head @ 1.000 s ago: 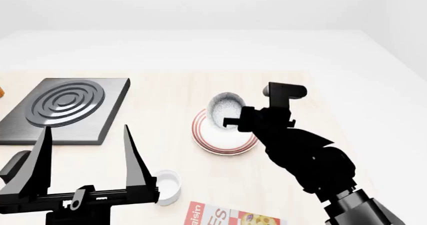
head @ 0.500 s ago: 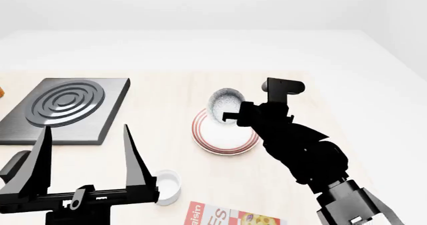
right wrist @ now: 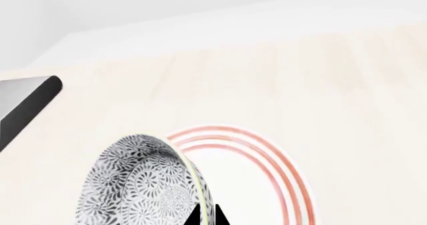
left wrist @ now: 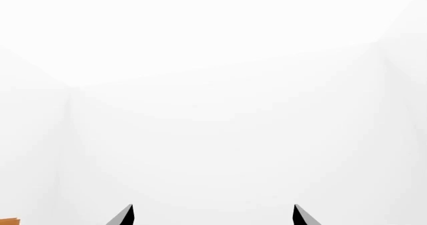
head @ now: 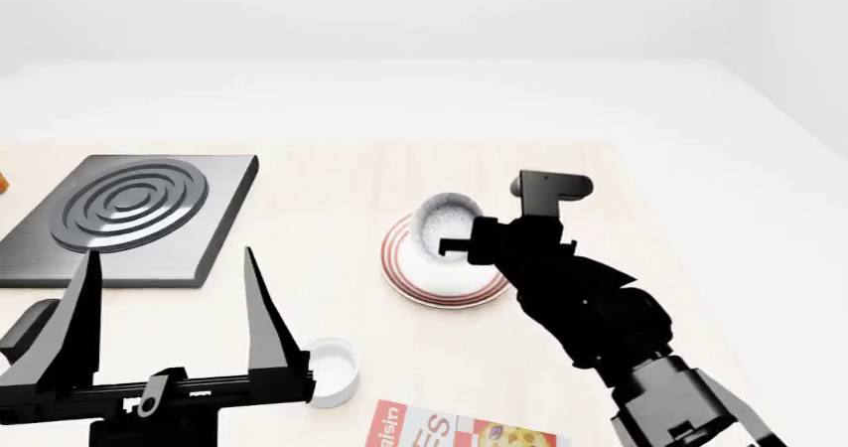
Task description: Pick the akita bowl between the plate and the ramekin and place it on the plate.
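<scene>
The akita bowl (head: 446,221), grey patterned inside, hangs tilted over the far part of the plate (head: 424,280), a white plate with red rings. My right gripper (head: 462,244) is shut on the bowl's rim. In the right wrist view the bowl (right wrist: 143,185) shows its patterned inside, with the rim between the two fingertips (right wrist: 198,219) and the plate (right wrist: 267,170) behind it. The white ramekin (head: 332,368) stands near the front, beside my left gripper (head: 170,303), which is open, empty and points up. The left wrist view holds the two spread fingertips (left wrist: 123,216) against white.
A dark grey board with raised concentric rings (head: 133,214) lies at the far left of the wooden table (head: 318,189). A printed box (head: 458,432) sits at the front edge. An orange object (left wrist: 9,221) peeks in at a corner of the left wrist view.
My right gripper has come down and towards me with the bowl after a slight rise, so the bowl hangs lower over the plate. The left arm has not moved.
</scene>
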Available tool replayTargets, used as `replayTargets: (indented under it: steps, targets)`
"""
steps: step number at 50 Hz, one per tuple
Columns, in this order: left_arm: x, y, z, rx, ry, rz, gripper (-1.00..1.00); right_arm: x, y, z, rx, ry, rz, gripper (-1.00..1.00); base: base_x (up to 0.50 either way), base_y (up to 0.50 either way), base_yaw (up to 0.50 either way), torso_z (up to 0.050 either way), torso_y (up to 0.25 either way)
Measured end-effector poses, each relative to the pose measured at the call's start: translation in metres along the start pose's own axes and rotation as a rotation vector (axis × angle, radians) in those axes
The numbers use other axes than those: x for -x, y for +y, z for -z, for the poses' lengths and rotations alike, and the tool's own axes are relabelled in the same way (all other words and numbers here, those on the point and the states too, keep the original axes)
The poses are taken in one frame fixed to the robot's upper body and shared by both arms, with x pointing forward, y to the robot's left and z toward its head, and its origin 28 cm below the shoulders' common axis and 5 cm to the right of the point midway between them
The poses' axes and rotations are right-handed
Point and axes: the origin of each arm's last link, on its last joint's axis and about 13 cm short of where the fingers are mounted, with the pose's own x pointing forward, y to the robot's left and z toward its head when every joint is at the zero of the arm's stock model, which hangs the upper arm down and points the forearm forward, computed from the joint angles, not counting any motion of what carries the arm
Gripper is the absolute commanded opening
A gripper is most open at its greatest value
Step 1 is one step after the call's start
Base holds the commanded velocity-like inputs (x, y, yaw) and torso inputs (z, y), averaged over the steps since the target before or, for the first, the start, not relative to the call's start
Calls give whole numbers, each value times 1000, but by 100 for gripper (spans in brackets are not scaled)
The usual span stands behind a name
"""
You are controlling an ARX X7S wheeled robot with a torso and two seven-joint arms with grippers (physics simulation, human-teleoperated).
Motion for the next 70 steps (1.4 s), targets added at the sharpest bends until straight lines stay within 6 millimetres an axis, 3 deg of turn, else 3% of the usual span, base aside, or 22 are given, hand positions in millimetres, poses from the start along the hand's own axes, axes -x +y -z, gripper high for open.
replayTargets:
  steps: [67, 68, 70]
  targets:
    - [0, 0, -1, 0, 1, -2, 100, -15, -6, 22, -16, 47, 19, -100, 0, 0, 0, 0, 0]
    - [0, 1, -1, 0, 1, -2, 100, -15, -6, 22, -16, 47, 19, 100, 0, 0, 0, 0, 0]
    - [0, 1, -1, 0, 1, -1, 100, -15, -6, 20, -14, 43, 17, 100, 0, 0, 0, 0, 0]
